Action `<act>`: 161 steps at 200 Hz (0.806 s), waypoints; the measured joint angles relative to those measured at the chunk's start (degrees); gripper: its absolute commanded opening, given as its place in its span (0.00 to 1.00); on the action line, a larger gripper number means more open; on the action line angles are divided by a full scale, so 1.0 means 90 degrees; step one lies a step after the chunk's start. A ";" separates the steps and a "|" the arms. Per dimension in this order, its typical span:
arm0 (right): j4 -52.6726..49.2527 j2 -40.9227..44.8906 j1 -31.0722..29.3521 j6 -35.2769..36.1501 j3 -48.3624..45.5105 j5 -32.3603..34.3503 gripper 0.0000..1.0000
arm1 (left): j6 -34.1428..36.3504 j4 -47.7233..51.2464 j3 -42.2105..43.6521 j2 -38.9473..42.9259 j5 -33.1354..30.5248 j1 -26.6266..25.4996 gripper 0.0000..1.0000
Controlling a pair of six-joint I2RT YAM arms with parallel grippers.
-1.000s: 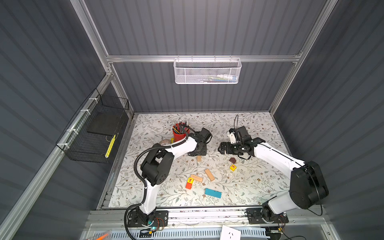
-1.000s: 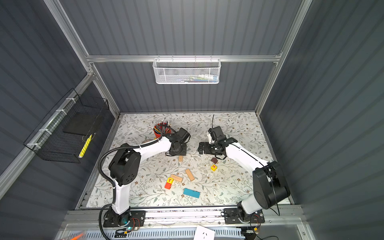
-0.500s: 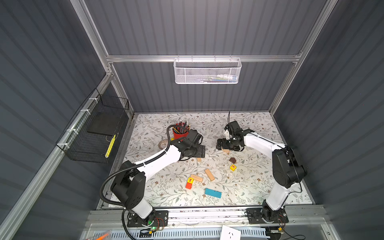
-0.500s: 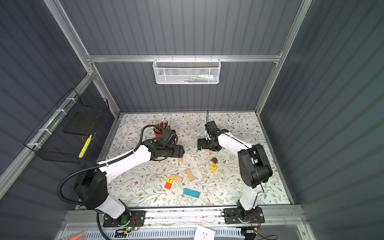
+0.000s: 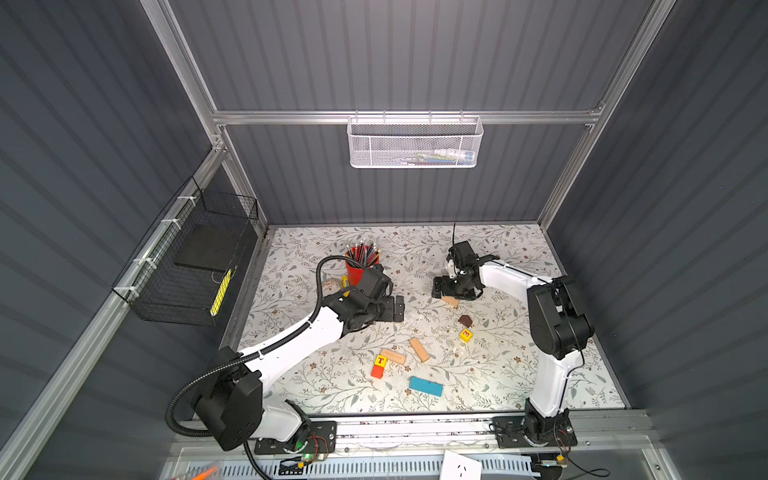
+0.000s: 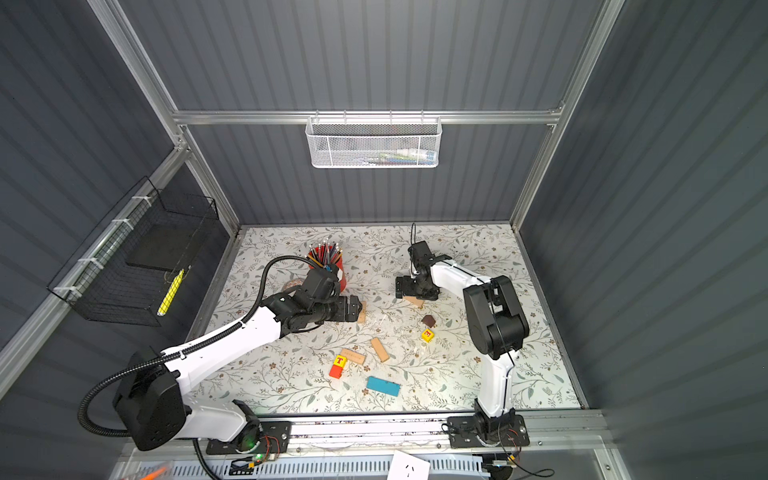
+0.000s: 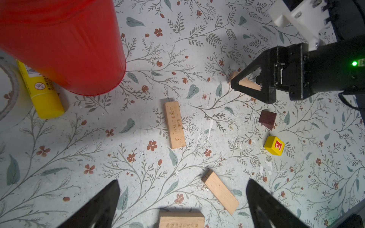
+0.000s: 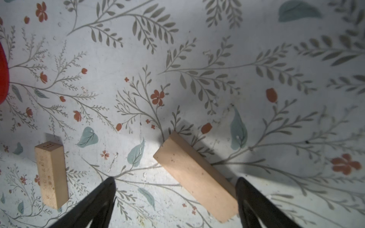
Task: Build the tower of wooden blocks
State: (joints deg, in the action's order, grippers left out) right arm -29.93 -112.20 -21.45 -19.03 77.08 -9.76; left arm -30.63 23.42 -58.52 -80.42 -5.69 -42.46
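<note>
My left gripper (image 5: 395, 309) (image 7: 182, 180) hangs open and empty beside a lettered tan plank (image 6: 362, 312) (image 7: 174, 124) lying on the mat. My right gripper (image 5: 446, 293) (image 8: 175, 181) is open low over another tan plank (image 5: 452, 302) (image 8: 195, 177), whose end lies between the fingers, close to one finger (image 8: 254, 203). Nearer the front lie two tan planks (image 5: 419, 349) (image 5: 392, 356), a yellow T cube (image 5: 380, 360) against a red cube (image 5: 377, 371), and a blue plank (image 5: 425, 385). A dark brown roof piece (image 5: 465, 320) and a yellow E cube (image 5: 466, 334) sit right of centre.
A red pencil cup (image 5: 360, 266), a yellow glue stick (image 5: 344, 281) and a tape roll (image 5: 331, 285) stand behind the left gripper. A white mesh basket (image 5: 415, 143) hangs on the back wall and a black wire basket (image 5: 195, 257) on the left wall.
The left gripper's jaws have opened wide, leaving the lettered plank on the mat. Both arms' elbows have swung to new postures. The right gripper has stayed over its plank.
</note>
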 measured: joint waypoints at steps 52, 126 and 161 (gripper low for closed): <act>0.0010 -0.0007 -0.0019 -0.0012 -0.0036 -0.0153 0.90 | -0.0170 -0.0005 0.0015 0.0007 -0.0257 0.0000 1.00; -0.0087 0.0503 -0.0498 -0.0287 -0.0449 0.0129 0.80 | -0.0372 -0.0046 0.0199 0.0114 -0.0442 0.0000 1.00; -0.0197 0.0376 -0.0525 -0.0243 -0.0347 0.0546 0.73 | -0.0474 -0.0087 0.0313 0.0131 -0.0478 0.0000 1.00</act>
State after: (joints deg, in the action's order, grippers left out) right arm -31.70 -108.81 -26.17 -21.21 73.95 -4.84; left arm -34.89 22.63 -55.70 -79.24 -10.00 -42.46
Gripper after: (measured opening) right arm 0.747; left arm 0.997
